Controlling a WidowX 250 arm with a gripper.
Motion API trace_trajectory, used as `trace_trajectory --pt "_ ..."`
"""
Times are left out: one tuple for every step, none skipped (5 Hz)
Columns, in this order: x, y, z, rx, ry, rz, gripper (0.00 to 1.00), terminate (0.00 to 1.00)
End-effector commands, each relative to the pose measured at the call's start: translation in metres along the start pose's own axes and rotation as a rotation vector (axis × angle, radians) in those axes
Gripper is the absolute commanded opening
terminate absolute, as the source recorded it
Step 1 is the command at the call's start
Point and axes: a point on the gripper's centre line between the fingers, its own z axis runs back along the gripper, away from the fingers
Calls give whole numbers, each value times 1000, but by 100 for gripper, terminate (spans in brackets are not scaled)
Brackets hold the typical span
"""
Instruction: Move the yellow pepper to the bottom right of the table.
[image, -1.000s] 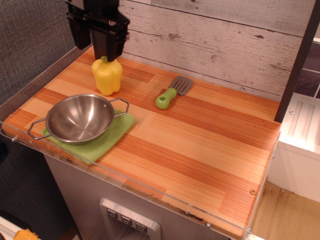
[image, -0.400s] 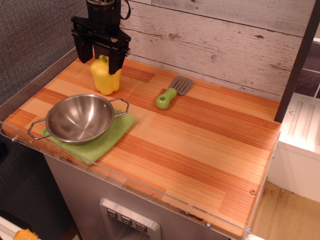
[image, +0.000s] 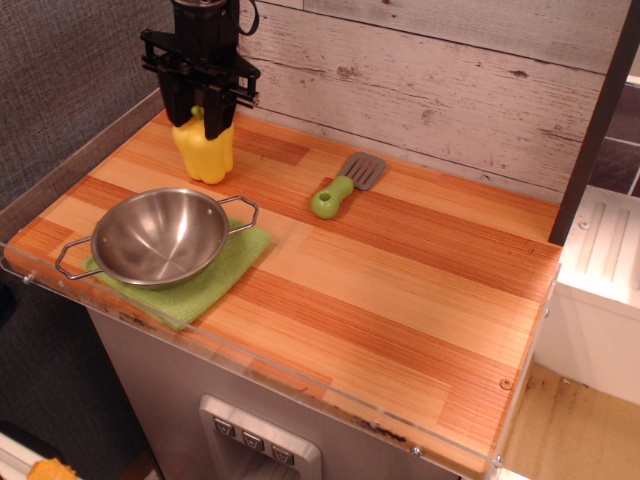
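Gripping the yellow pepper (image: 203, 152) from above, the black end effector (image: 200, 118) has its two fingers drawn in against the pepper's upper sides, with the green stem rising between them, so it reads as clamped on the pepper at the far left corner of the table (image: 420, 300). The pepper's base looks to be at or only just above the wood; which of the two cannot be told from this angle. To do this step well, the hold should be firm before any sideways travel, since the glossy lobed plastic is likely to slip or twist if the fingers sit on a rounded ridge rather than in a groove. A straight lift is the safer start, high enough to pass over the steel bowl (image: 158, 236) that sits on the green cloth (image: 215, 280) just in front, and over the green-handled spatula (image: 346, 185) lying to the right. The bare near right corner is well apart from all of these, so the path can run diagonally above them, ending with a gentle lowering inside the clear acrylic rim (image: 300, 385).
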Motion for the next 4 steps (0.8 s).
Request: trace_trajectory --pt "-2 2 16 9 -34 -6 0 0" --pt "-4 1 20 7 -45 -5 0 0" --pt "-11 -8 46 -5 -106 6 0 0" --pt "-26 -42 81 -127 -218 -41 0 0"
